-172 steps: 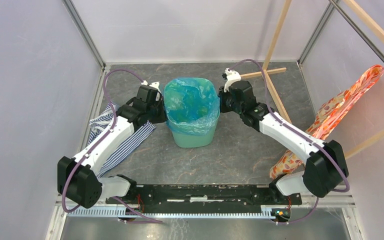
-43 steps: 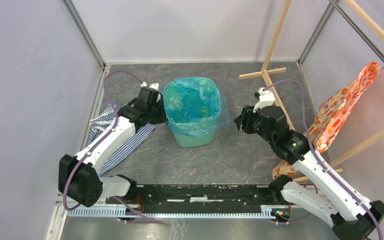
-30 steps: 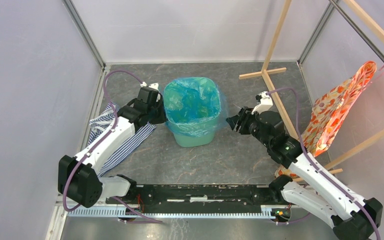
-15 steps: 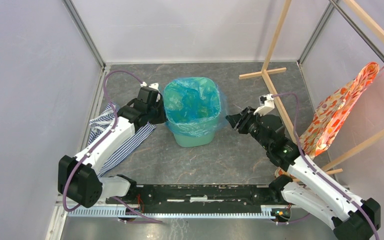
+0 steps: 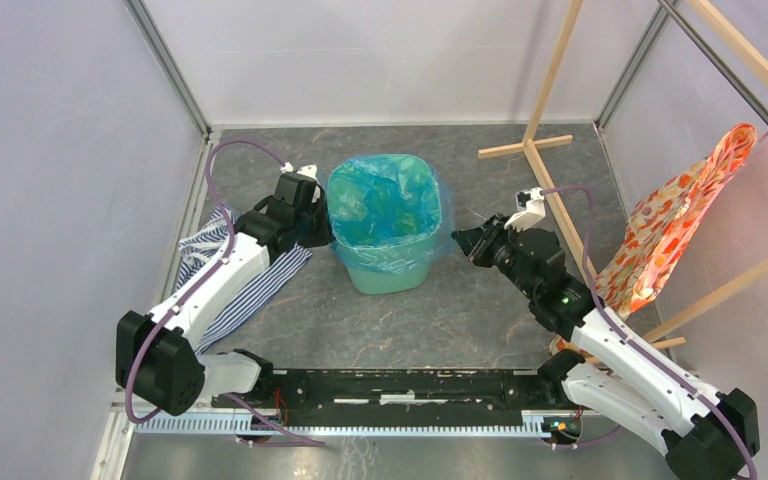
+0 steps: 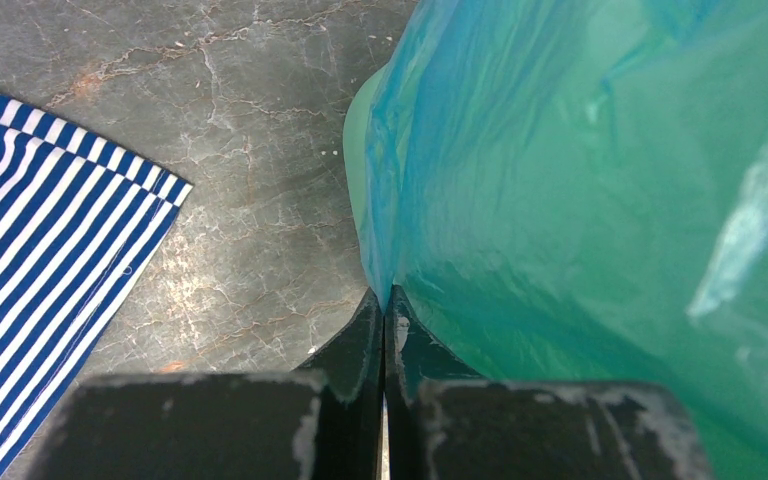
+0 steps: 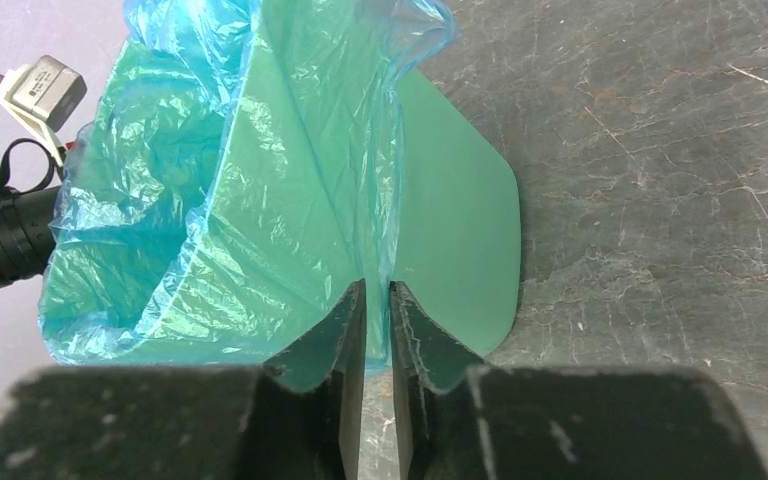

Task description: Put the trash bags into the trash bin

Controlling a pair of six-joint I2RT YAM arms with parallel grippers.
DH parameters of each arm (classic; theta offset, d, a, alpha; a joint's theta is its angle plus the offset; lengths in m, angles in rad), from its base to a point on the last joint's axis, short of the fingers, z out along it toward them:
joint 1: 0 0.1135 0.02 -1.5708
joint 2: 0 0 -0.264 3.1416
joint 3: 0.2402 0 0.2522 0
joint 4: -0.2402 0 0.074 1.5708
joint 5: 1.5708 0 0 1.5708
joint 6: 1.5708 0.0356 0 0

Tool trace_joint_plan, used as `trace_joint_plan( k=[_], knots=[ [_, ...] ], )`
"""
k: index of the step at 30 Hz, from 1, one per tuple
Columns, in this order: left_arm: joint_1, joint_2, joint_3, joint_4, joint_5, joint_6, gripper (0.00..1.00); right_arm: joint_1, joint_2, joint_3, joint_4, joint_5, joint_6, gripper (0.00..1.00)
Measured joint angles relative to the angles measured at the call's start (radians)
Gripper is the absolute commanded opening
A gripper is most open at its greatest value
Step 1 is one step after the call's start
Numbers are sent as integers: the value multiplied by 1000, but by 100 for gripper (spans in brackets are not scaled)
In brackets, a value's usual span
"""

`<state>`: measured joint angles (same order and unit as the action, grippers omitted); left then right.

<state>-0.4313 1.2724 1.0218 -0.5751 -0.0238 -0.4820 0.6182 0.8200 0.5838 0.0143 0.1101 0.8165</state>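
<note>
The mint-green trash bin [image 5: 388, 270] stands mid-floor with the light-blue trash bag [image 5: 380, 205] lining it and draped over its rim. My left gripper [image 5: 322, 222] is at the bin's left rim, shut on a fold of the trash bag [image 6: 560, 180]; its tips [image 6: 385, 295] meet on the film beside the bin [image 6: 353, 170]. My right gripper [image 5: 457, 240] is at the bin's right side. Its jaws [image 7: 377, 285] stand a narrow gap apart, with a hanging fold of the bag [image 7: 260, 180] between the tips, in front of the bin wall [image 7: 455, 220].
A blue-white striped cloth [image 5: 250, 280] lies on the floor under my left arm, seen too in the left wrist view [image 6: 40, 220]. An orange floral fabric [image 5: 680, 220] hangs on a wooden rack [image 5: 540, 150] at the right. Walls enclose the floor.
My right arm swung in from the right to the bin's side, and its jaws have narrowed around the bag's hanging fold. The left arm has stayed put.
</note>
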Motion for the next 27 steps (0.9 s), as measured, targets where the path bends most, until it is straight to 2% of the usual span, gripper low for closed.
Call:
trace_joint_plan(
  k=[5,6,20,27],
  knots=[
    [0,0,0,0,0,0,2,0,6,-4,0,0,-2,1],
    [0,0,0,0,0,0,2,0,8,-5,0,0,-3,0],
    [0,-13,-13,18,-31,-5,2,0,39,-36,-80,75,-127,0],
    [3,-13,-63,37,-47,-36,2,4,113,-37,-100,110,-203,0]
  ],
)
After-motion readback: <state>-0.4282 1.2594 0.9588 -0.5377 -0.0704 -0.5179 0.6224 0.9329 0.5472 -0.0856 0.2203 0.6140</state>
